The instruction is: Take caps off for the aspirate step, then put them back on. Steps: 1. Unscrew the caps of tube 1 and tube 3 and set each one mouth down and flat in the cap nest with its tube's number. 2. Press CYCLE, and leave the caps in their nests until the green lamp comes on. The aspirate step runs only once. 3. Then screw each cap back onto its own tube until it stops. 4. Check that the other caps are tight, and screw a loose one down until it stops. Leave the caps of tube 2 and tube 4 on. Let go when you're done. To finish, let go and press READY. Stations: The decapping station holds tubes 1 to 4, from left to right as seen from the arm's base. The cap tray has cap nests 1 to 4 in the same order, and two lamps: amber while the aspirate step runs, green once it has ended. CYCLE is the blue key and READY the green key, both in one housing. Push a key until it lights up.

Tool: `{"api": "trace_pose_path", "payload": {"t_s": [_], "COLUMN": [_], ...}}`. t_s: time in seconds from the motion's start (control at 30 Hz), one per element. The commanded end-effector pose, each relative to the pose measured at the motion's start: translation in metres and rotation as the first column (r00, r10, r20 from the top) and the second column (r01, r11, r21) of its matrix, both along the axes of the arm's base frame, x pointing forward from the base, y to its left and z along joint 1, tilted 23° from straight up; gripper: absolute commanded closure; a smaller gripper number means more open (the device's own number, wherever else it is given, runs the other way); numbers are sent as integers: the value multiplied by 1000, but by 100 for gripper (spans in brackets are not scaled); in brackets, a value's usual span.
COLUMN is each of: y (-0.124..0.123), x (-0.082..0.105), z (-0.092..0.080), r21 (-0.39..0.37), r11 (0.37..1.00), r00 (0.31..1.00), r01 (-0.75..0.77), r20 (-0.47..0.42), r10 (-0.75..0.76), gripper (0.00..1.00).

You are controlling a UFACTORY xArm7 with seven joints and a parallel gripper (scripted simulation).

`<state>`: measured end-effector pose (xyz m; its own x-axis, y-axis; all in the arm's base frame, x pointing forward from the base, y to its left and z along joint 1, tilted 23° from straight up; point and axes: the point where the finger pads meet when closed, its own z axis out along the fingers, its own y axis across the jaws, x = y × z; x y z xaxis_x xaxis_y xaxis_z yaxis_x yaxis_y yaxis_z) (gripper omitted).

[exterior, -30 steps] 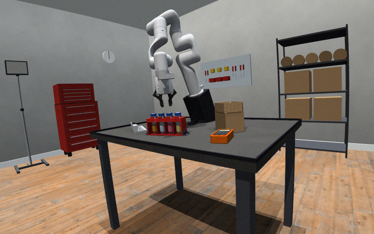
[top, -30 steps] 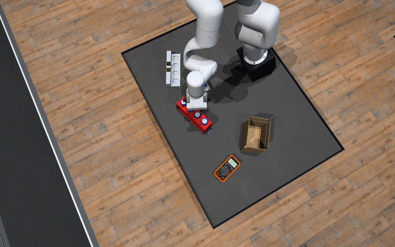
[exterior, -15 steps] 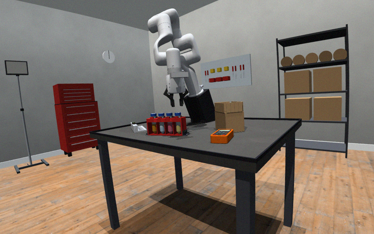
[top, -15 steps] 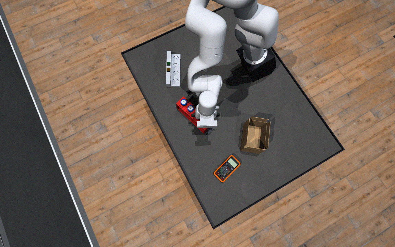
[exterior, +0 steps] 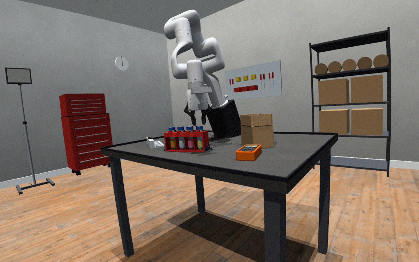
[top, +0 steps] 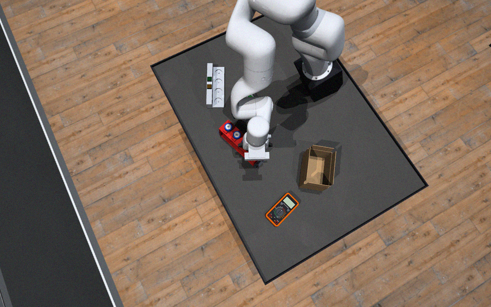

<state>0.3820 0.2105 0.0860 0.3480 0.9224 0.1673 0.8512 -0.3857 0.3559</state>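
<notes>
Against the left wall in the exterior view, a stand with a small screen point(exterior: 18, 75) is seen, then a red tool chest point(exterior: 85, 130). On the table point(exterior: 269, 169) the following are listed from left to right in that view.

Cap tray point(exterior: 154, 142): white, set at the left end, just beside the decapping station; its four nests point(top: 218, 86) are seen bare from above, with the lamp strip point(top: 209, 84) alongside.

Decapping station point(exterior: 186, 141): a red rack holding four tubes, each with its blue cap point(exterior: 172, 128) on.

Tool point(exterior: 198, 122): held point-down above the rack's right end, over the two right-hand tubes, apart from their caps. Its fingers are parted about halfway and nothing is gripped between them. From above, two caps point(top: 228, 126) are seen; the other two are hidden under the wrist.

Arm base point(exterior: 228, 125): a black block behind the rack.

Cardboard box point(exterior: 257, 130): open-topped, set to the right of the base.

Multimeter point(exterior: 248, 152): orange, lying flat nearer the front edge.

Shelf rack point(exterior: 387, 97): placed against the right wall, carrying boxes.
</notes>
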Motion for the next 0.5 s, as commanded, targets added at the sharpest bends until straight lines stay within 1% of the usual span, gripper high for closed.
{"api": "trace_pose_path", "payload": {"t_s": [0.0,0.47], "y": [2,2], "x": [5,6], "z": [-6,-10], "r21": [2,2], "r11": [1000,1000], "r00": [1000,1000], "r01": [0,0], "r20": [7,7], "r10": [0,0], "gripper": [54,54]}}
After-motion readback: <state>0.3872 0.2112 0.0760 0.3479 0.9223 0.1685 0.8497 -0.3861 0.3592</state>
